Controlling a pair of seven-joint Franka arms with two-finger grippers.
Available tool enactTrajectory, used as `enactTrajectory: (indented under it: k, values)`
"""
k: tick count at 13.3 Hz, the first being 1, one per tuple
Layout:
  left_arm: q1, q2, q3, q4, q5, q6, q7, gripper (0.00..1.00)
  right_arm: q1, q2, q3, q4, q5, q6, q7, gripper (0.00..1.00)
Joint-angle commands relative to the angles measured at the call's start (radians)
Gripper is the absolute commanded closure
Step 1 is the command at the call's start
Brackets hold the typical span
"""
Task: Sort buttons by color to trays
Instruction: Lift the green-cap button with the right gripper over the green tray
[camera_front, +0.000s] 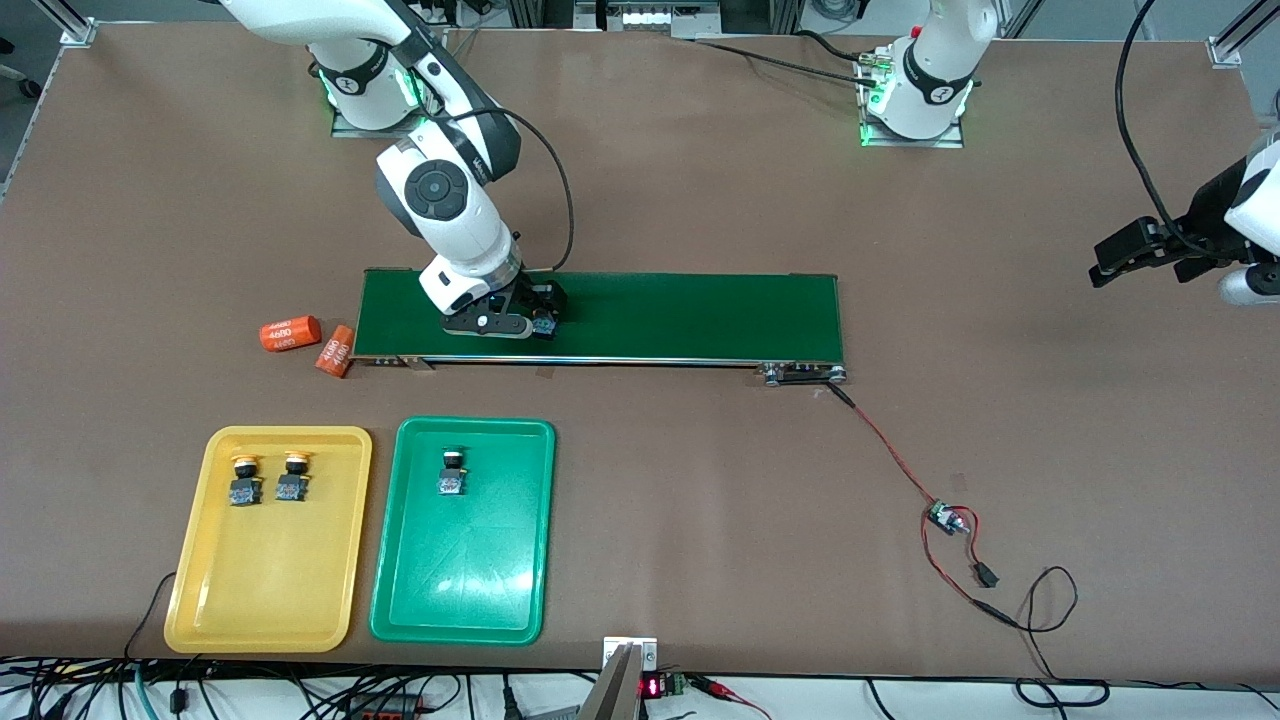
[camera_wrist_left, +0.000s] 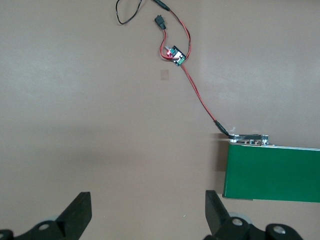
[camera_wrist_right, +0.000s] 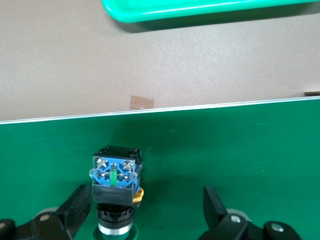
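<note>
Orange cylinders (camera_front: 308, 342) beside conveyor belt (camera_front: 680, 316) (dark green).

I am driving a rig in a robotics lab or test cell, not a home or a shop. Two white arms are bolted by metal base plates (camera_front: 912, 135) to a broad brown worktop (camera_front: 1050, 420), green status lights glowing at their bases. A short green conveyor belt (camera_front: 680, 315) lies across the middle, wired by red and black leads to a bare little circuit board (camera_front: 943, 517). Aluminium framing posts (camera_front: 1235, 35) stand at the corners, and cable bundles (camera_front: 300, 695) crowd the edge nearest the front camera — all bench hardware.
</note>
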Motion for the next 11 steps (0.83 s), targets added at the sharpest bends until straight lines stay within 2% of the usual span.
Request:
enactTrajectory:
  k: [1, 3, 4, 8, 9, 10, 11]
  values:
    - [-0.006, -0.02, 0.006, -0.007, 0.011, 0.005, 0.015, 0.0, -0.002, 0.015, -0.001, 0.01, -0.025, 0.01, 0.019, 0.0]
    - [-0.03, -0.02, 0.024, -0.007, 0.011, 0.007, 0.015, 0.0, -0.006, 0.022, -0.001, 0.01, -0.048, 0.011, 0.021, 0.01]
    - [-0.038, -0.02, 0.037, -0.007, 0.011, 0.008, 0.015, 0.0, -0.008, 0.025, -0.001, 0.008, -0.054, 0.016, 0.021, 0.05]
    - [-0.098, -0.022, 0.097, -0.008, 0.009, 0.008, 0.015, 0.0, -0.011, 0.038, -0.004, 0.008, -0.074, 0.027, 0.019, 0.28]
    - [-0.092, -0.02, 0.094, -0.007, 0.009, 0.008, 0.015, 0.0, -0.009, 0.039, -0.008, 0.01, -0.075, 0.027, 0.019, 0.35]
    - [-0.09, -0.02, 0.092, -0.005, 0.009, 0.01, 0.015, 0.0, -0.011, 0.042, -0.009, 0.01, -0.075, 0.027, 0.019, 0.47]
    - [-0.09, -0.02, 0.089, -0.005, 0.011, 0.01, 0.015, 0.0, -0.009, 0.042, -0.01, 0.01, -0.075, 0.027, 0.019, 0.64]
